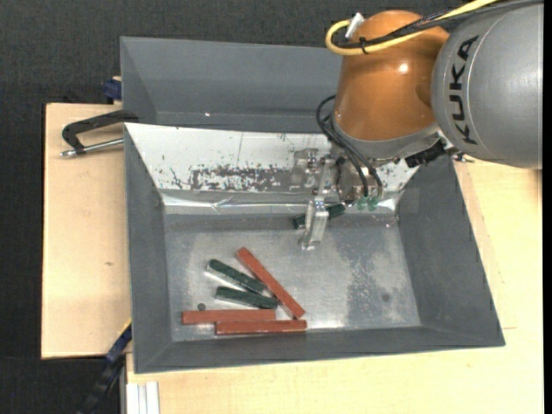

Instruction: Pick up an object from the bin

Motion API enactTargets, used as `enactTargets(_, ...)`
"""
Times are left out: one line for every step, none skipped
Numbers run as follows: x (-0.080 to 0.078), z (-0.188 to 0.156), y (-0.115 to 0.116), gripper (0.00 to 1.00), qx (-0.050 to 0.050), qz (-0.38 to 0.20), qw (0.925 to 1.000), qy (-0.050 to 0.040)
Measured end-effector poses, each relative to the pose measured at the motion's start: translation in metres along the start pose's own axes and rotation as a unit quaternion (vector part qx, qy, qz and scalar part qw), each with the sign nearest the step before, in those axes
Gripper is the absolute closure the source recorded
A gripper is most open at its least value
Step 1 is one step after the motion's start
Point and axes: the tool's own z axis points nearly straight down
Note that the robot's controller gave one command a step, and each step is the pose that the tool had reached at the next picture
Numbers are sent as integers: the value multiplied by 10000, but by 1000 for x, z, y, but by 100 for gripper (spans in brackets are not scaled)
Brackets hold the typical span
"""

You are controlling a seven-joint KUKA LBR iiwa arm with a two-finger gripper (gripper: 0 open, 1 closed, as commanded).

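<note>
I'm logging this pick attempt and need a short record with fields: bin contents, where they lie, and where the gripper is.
container: grey bin
contents: three red-brown sticks, dark green sticks, in one small heap
heap position: lower left of the floor in the camera view
gripper: near the back wall, up and right of the heap, apart from it
grasp: a dark green stick, between the gripper's fingers

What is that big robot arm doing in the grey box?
The robot arm's gripper hangs low near the back of the grey bin, above bare floor. A small heap of red-brown sticks and dark green sticks lies toward the front left, apart from the gripper. It has another dark green stick between its fingers.
</note>
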Motion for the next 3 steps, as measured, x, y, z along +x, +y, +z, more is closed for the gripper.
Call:
enactTargets(21, 74, 27, 0, -3, 285, 9996, -11)
enactTargets(28, 136, 37, 0, 1, 348, 9994, 26)
enactTargets(31, 118, 39, 0, -2, 1686, 9857, -2)
